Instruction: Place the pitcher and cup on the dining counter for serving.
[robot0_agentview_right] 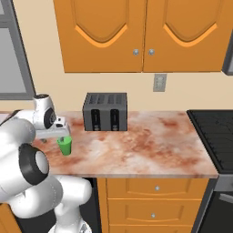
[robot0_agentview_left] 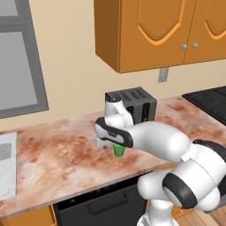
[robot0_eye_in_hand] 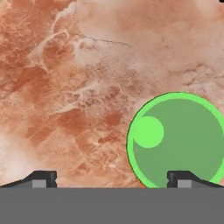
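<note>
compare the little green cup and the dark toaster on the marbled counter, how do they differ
The small green cup is round and open-topped; the dark grey boxy toaster is rectangular with slots on top. The cup is far smaller than the toaster. The cup stands near the counter's front edge, under the open pincer; the toaster sits back by the wall. Both stand upright on the reddish-brown marbled counter.

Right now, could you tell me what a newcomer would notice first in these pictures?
The bright green cup stands on the reddish marbled counter, directly under the open tool. Behind it, a dark toaster sits against the wall beneath orange cabinets.
</note>
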